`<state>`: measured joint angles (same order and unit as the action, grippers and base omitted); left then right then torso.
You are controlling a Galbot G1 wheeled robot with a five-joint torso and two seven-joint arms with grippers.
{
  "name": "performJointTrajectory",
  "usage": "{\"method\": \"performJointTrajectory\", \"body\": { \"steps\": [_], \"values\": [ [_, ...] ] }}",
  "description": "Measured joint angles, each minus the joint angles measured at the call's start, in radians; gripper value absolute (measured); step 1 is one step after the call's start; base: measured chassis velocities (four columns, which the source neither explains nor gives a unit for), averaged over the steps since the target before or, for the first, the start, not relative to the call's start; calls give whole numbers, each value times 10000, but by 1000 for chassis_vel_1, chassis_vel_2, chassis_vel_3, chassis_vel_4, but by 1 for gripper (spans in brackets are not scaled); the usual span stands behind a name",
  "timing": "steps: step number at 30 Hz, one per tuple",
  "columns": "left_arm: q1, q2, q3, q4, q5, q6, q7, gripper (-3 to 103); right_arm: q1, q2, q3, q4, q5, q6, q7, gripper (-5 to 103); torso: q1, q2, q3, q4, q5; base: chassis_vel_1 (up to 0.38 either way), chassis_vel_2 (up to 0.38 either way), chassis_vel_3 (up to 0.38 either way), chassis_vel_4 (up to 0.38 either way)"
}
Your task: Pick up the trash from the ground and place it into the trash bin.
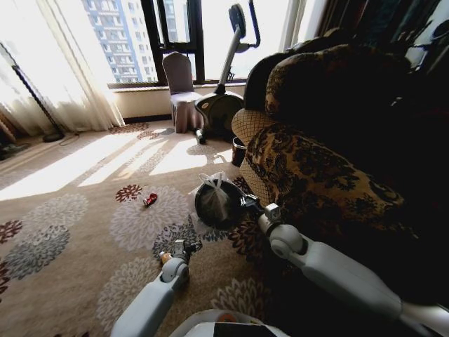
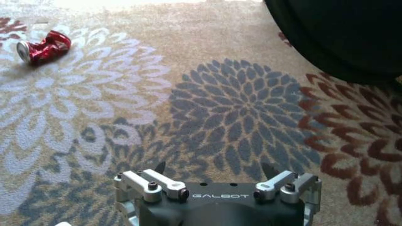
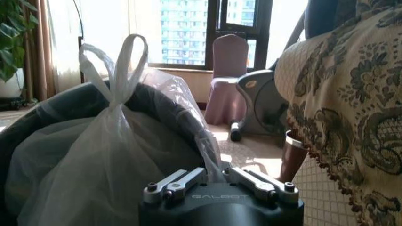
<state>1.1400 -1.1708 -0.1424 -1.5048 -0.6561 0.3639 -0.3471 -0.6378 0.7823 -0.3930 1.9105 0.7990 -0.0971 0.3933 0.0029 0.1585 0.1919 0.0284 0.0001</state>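
The trash bin (image 1: 216,205), a round black bucket with a crinkled plastic liner knotted at the top, stands on the flowered carpet beside the sofa. My right gripper (image 1: 247,203) is at its rim; in the right wrist view the fingers (image 3: 188,178) are pinched together on the rim and liner (image 3: 94,160) of the trash bin (image 3: 69,106). A crushed red-and-white can (image 1: 150,199) lies on the carpet left of the bin. My left gripper (image 1: 184,247) hovers low over the carpet, open and holding nothing (image 2: 215,168), with the can (image 2: 43,47) well ahead of it and the bin (image 2: 339,33) off to one side.
A floral-covered sofa (image 1: 316,161) fills the right side, close against the bin. An exercise bike (image 1: 223,105) and a covered chair (image 1: 181,90) stand by the window. Open carpet stretches left toward the curtains (image 1: 63,70).
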Motion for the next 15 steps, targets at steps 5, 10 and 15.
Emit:
{"method": "performJointTrajectory", "body": {
  "steps": [5,10,15],
  "values": [
    [118,333,-63,-160,-574,326,-89,100,-119,236,-96,452,304,-334,186,0,-5,1,-4,7,0,0,0,0,0],
    [480,585,-269,-185,-244,116,113,100,-188,412,-132,172,65,-300,135,0,-4,0,-2,6,-2,0,0,0,0],
    [629,670,-243,-138,370,-180,511,100,-166,364,-93,147,87,-249,122,0,-3,0,-2,1,-1,42,4,-54,-18]
  ]
}}
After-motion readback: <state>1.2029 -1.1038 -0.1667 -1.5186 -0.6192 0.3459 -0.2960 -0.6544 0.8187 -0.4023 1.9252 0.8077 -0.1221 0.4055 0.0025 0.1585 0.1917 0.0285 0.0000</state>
